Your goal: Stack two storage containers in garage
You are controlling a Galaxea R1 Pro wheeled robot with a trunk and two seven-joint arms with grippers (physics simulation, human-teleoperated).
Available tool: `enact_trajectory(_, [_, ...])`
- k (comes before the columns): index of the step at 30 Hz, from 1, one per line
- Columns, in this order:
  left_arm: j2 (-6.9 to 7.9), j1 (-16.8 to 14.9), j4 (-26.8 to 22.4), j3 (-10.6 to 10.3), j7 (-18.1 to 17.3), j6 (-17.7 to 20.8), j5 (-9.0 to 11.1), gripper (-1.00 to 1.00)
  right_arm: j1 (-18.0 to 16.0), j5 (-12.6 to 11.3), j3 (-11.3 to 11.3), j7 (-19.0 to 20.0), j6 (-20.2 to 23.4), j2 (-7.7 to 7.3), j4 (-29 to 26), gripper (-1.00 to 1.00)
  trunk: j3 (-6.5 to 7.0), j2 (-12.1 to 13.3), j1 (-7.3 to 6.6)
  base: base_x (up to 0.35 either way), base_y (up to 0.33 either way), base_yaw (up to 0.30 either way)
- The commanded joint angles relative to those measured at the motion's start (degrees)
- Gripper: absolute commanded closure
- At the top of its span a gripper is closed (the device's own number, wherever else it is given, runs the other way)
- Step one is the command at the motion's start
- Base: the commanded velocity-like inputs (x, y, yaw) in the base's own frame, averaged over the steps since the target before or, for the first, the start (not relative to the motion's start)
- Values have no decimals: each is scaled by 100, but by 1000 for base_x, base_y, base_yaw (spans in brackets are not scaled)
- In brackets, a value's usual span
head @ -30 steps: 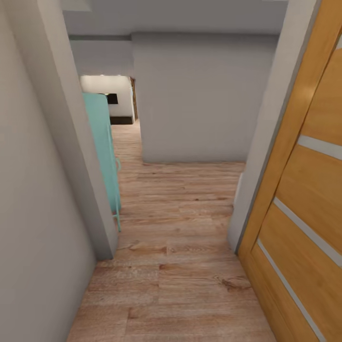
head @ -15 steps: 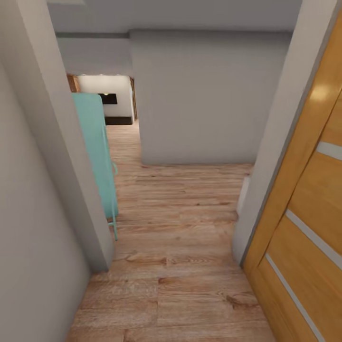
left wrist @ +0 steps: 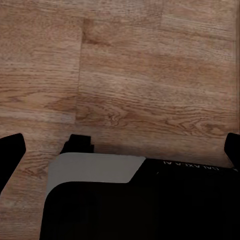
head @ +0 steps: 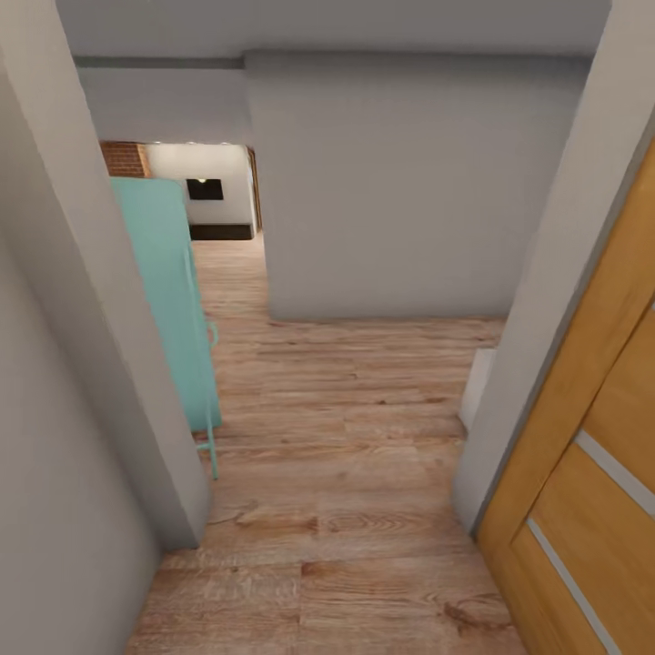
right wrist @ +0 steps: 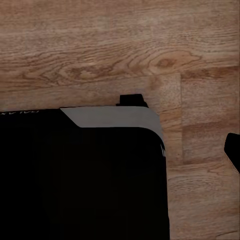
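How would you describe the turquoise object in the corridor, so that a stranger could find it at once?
Start from the grey wall on the left of the wood-plank floor. Just behind that wall's corner stands the turquoise panel, upright, with thin legs of the same colour. It is the sole blue-green thing among grey walls, and the orange wooden door is opposite, on the right.

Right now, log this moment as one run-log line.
phase: in transit | place: hallway, wood floor | left: teal panel | right: wood door | far: brick wall | bins: none in view | left gripper: open, empty
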Motion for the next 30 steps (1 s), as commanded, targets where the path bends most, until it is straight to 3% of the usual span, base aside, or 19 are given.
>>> enact_trajectory(1, [-2,-4,6,4,-17,-15,47,-100,-6,-43,45,-6,-27,5,17,-100,-6,-3,3,322,0,0])
enact_trajectory(10, [23,-4,-35,-43,101,40,12,-100,-6,-43,45,-10,-27,3,17,-100,-6,-3,3,322,1,0])
enact_trajectory(12, [243,-4,-2,-57,54,29,7,-100,-6,-43,46,-9,-27,8,17,-100,-6,-3,3,322,55,0])
enact_trajectory(15, [375,-4,6,-34,24,32,-2,-100,-6,-43,45,-8,-27,8,17,-100,-6,-3,3,322,78,0])
enact_trajectory(25, [312,2,24,-32,83,190,23,-100,-6,-43,45,-8,-27,3,17,-100,-6,-3,3,323,19,0])
enact_trajectory(30, [230,210,25,-29,85,326,34,-100,-6,-43,45,-9,-27,3,17,-100,-6,-3,3,323,1,0])
